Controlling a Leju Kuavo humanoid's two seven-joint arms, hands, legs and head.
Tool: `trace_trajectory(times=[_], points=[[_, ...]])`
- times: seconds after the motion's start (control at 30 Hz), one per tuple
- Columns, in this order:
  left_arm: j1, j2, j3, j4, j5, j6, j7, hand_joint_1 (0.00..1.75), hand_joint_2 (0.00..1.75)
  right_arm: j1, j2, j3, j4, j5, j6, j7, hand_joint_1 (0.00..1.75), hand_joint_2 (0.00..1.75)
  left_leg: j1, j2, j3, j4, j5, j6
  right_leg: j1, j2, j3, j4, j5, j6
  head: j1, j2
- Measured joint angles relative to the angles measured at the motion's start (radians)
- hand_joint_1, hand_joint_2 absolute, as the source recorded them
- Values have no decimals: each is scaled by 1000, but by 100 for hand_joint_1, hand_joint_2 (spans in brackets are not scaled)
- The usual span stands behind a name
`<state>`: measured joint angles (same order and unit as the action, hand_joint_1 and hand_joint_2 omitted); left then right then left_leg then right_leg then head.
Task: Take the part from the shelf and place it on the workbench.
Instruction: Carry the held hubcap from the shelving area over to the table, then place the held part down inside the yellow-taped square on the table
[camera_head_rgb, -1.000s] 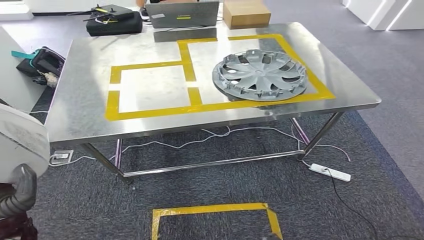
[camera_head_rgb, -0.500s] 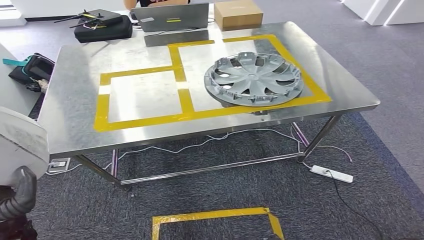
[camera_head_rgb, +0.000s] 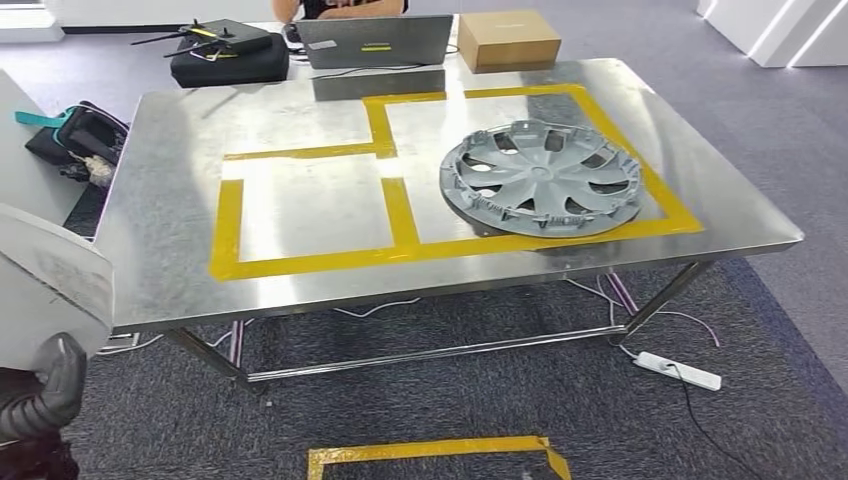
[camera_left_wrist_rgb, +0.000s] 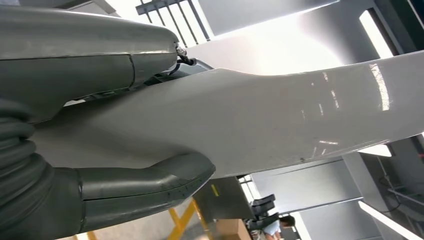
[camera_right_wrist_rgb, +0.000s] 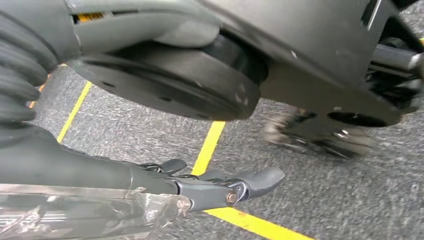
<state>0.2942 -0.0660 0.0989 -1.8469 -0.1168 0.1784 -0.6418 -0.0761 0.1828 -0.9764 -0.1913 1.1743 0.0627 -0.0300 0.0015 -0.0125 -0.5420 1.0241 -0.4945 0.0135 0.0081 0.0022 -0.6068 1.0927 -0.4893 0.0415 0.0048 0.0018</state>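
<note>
Steel workbench bears a round spoked hubcap; left hand grips a glossy white part.

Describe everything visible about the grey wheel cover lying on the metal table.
The wheel cover is a round, grey, plastic-looking disc with curved spokes fanning from a plain centre hub and dark openings between them. Small clips or tabs stand up around its rim. It lies flat on the steel workbench, inside the right-hand rectangle of yellow tape, with its near edge overlapping the front tape strip. Nothing else touches it.
</note>
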Motion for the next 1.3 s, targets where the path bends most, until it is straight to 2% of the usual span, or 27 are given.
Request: trace_trajectory(times=[0.03,0.13,0.2,0.23,0.3,0.33,0.37,0.4,0.47,0.5,0.53,0.57,0.67,0.7,0.73,0.8,0.83,0.87,0.9,0.97,1.0,1.03,1.1,1.13,1.23,1.27,1.3], points=[[-2,-1,-6,0,0,3,1,175,175,2,0,0,0,0,0,0,0,175,0,0,2,-1,-4,-5,2,0,6,-27,9,-6,-1,0],[-5,-1,-20,1,-3,9,1,175,175,2,1,0,0,0,1,-1,0,175,-1,-1,5,5,-8,-21,2,1,17,-47,5,-24,-5,0],[-8,0,-26,1,-5,12,1,175,175,2,2,0,0,0,1,0,0,175,-1,0,-8,44,-26,-32,-4,2,39,-56,1,-32,-10,0],[-9,0,-29,1,-6,14,1,175,175,2,3,1,0,0,1,0,0,175,0,1,-33,89,-47,-38,-6,2,48,-59,-2,-36,-12,0],[-9,2,-33,1,-6,17,1,175,175,4,3,1,0,0,1,0,0,175,3,1,-110,206,-90,-46,-7,2,60,-61,-13,-40,-14,0],[-8,3,-34,1,-6,19,1,175,175,6,3,1,0,0,1,1,0,175,5,1,-144,247,-96,-48,-8,2,67,-61,-19,-40,-14,0],[-8,3,-36,1,-6,20,1,175,175,7,3,0,0,1,1,1,0,175,6,1,-164,258,-81,-49,-8,3,76,-61,-27,-40,-14,0],[-8,3,-37,1,-6,21,1,175,175,8,3,0,0,1,1,1,0,175,6,1,-167,233,-45,-49,-9,4,88,-61,-36,-37,-14,0],[-8,4,-40,1,-6,22,1,175,175,9,3,0,0,1,1,1,0,175,6,2,-139,125,51,-47,-12,6,113,-62,-57,-29,-14,0],[-8,4,-40,1,-6,23,1,175,175,9,3,1,0,2,1,2,0,175,4,3,-124,69,74,-45,-12,7,121,-63,-66,-23,-17,0],[-7,4,-41,2,-6,24,1,175,175,9,3,1,0,2,1,2,0,175,2,4,-114,35,86,-40,-11,6,124,-65,-74,-17,-19,0],[-6,4,-42,2,-6,25,1,175,175,9,3,1,0,3,1,3,0,175,1,5,-111,19,81,-35,-9,6,129,-67,-79,-13,-19,0],[-3,5,-43,2,-7,30,-2,175,175,7,2,1,0,5,1,4,0,175,4,4,-92,6,70,-15,-7,5,144,-61,-91,0,-13,0],[-4,5,-44,1,-7,32,-3,175,175,6,2,1,0,6,1,4,0,175,5,4,-82,4,64,-8,-8,4,132,-34,-99,5,-11,0],[-4,5,-45,1,-8,34,-4,175,175,6,2,1,-1,6,1,4,0,175,6,3,-74,3,59,-3,-8,4,105,15,-113,9,-9,0],[-4,5,-46,1,-8,36,-5,175,175,3,2,0,-1,5,1,1,0,175,6,4,-63,3,46,3,-8,4,21,146,-157,14,-4,0],[-4,5,-46,1,-8,37,-5,175,175,0,1,0,-1,5,1,-1,0,175,6,4,-55,3,39,4,-8,4,-16,193,-171,15,-3,0],[-3,5,-47,1,-8,38,-5,175,175,-3,1,0,-1,4,2,-2,0,175,6,3,-45,3,31,5,-7,4,-38,209,-166,14,-1,0],[-3,5,-47,1,-8,38,-5,175,175,-5,1,0,-1,5,2,-2,0,175,6,2,-32,3,22,4,-8,4,-42,190,-138,14,0,0],[-3,5,-47,1,-8,39,-5,175,175,-3,1,0,-1,5,1,-1,0,175,7,0,-5,2,4,-1,-9,5,-14,82,-42,13,1,0],[-3,5,-47,1,-8,39,-6,175,175,-1,1,0,-1,6,1,0,0,175,7,-1,5,2,-3,-5,-9,4,-3,28,-17,12,2,0],[-3,5,-48,1,-7,39,-6,175,175,0,1,0,0,7,1,0,0,175,7,-1,11,1,-9,-11,-8,4,7,-7,-4,8,3,0],[-3,5,-50,1,-7,39,-8,175,175,0,1,1,0,7,2,0,0,175,5,-1,17,1,-13,-21,-5,2,10,-29,-6,-5,3,0],[-4,6,-51,1,-8,39,-8,175,175,1,1,1,0,8,2,0,0,175,4,-1,20,-1,-15,-22,-6,3,15,-31,3,-6,2,0],[-8,9,-62,2,-10,36,-9,175,175,0,3,1,0,11,3,1,0,175,2,-1,27,-11,-10,5,-12,9,20,-39,13,2,0,0],[-11,11,-66,2,-13,34,-9,175,175,0,3,1,0,12,3,1,0,175,0,-1,27,-14,-6,11,-13,10,20,-41,12,2,0,0],[-14,14,-70,2,-18,33,-9,175,175,-1,3,1,0,14,3,1,0,175,-1,-1,28,-16,-3,11,-13,11,20,-42,11,1,0,0]])
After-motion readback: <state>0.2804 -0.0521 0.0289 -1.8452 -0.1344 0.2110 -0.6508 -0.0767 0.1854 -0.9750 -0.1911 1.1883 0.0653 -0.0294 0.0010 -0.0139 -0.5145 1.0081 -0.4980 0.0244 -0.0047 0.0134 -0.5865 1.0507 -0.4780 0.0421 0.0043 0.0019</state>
